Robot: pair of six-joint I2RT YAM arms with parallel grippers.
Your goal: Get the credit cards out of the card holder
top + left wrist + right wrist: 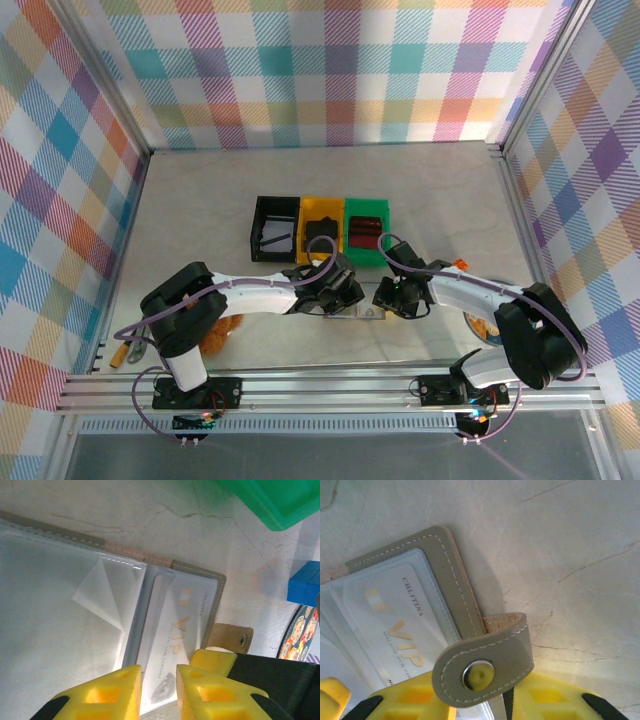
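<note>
The card holder [50,605] lies open on the table, clear sleeves up, with a grey stitched rim [450,575]. A white credit card [172,630] marked VIP sits in its right sleeve [390,625]. My left gripper [159,690] hovers at that card's near end, yellow fingers a narrow gap apart with nothing clamped. The right gripper [505,702] is part open at the holder's edge beside the snap tab [485,665], which curls over its fingers. In the top view both grippers, left [338,295] and right [392,297], meet over the holder [360,313].
Black [275,228], yellow [320,228] and green [365,230] bins stand in a row just behind the holder. The green bin's corner [270,500] is close by. A blue block [305,582] and a patterned plate [300,635] lie to the right.
</note>
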